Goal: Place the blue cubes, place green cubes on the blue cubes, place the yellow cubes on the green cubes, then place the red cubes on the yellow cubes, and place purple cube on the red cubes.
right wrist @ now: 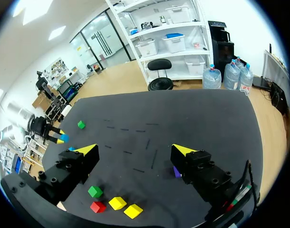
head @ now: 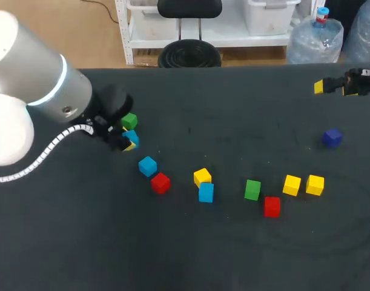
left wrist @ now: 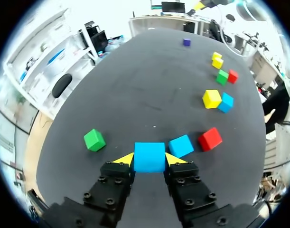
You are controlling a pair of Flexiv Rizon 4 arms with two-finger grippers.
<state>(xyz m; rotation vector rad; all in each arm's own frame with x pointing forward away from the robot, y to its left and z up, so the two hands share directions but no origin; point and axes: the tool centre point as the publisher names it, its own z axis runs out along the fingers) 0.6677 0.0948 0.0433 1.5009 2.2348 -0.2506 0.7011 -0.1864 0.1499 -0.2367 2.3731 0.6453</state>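
While my left end effector (left wrist: 149, 159) is clamped on a blue cube (left wrist: 149, 156), held square, a green cube (head: 129, 120) sits just at its twelve o'clock; my right end effector (right wrist: 135, 151) hangs spread apart at two o'clock over the surface (head: 233, 109)

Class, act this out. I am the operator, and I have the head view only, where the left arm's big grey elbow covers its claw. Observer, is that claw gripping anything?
Observer: Yes. In the left wrist view the left claw is shut on a bright blue cube, with one yellow tip on each side.
Operator: The small green cube looks tucked against that arm. Is it touched?
Observer: No. The green cube stands free beside the claw, clear of it.
Operator: Is the right claw carrying anything?
Observer: No. The right wrist view shows the right claw wide open with nothing between its tips. A small purple cube lies on the table well below it.
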